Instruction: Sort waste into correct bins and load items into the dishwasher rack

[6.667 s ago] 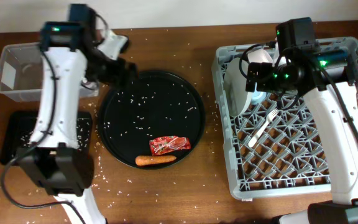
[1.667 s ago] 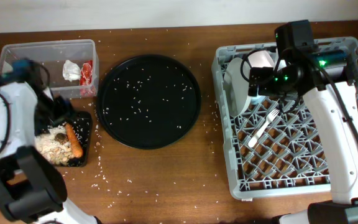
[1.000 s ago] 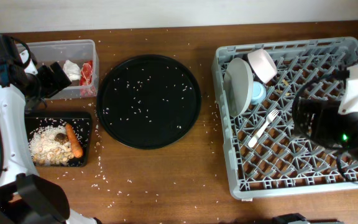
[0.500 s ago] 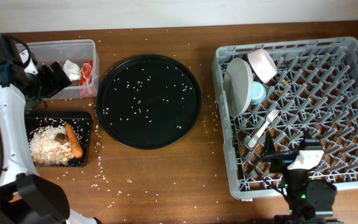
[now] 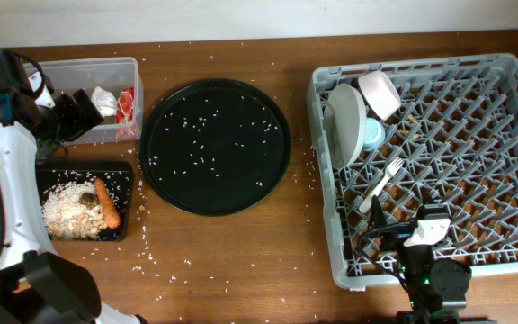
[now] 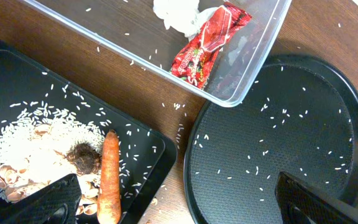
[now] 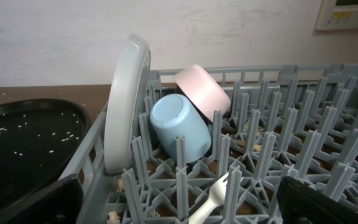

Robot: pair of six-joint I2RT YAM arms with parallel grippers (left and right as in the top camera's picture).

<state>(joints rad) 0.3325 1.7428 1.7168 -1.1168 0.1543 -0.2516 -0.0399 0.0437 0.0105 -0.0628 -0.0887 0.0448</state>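
The clear tub (image 5: 25, 85) holds the white napkin (image 5: 103, 99) and red wrapper (image 5: 125, 103). The shallow black tray (image 5: 126, 171) holds oat scraps (image 5: 61, 211), a brown chunk (image 5: 87, 199) and the carrot (image 5: 107, 204). In the grey rack (image 5: 502, 261) the plate (image 5: 342, 121) stands on edge, with the bowl (image 5: 380, 93), blue cup (image 5: 372, 133) and fork (image 5: 380, 183) beside it. My left gripper (image 5: 77, 112) is open and empty beside the tub. My right gripper (image 5: 412, 229) is open and empty at the rack's front edge. In the wrist views both the left gripper (image 6: 179, 205) and the right gripper (image 7: 179, 205) show wide-apart fingers.
A large round black tray (image 5: 214, 144) speckled with rice grains lies between the bins and the rack. Rice grains are scattered over the wooden table (image 5: 241, 261). A white wall runs along the table's far edge.
The wrapper and carrot have left the round tray for the tub and black tray. My left gripper moved sideways to the tub. My right arm drew back from the rack's rear to its front edge.
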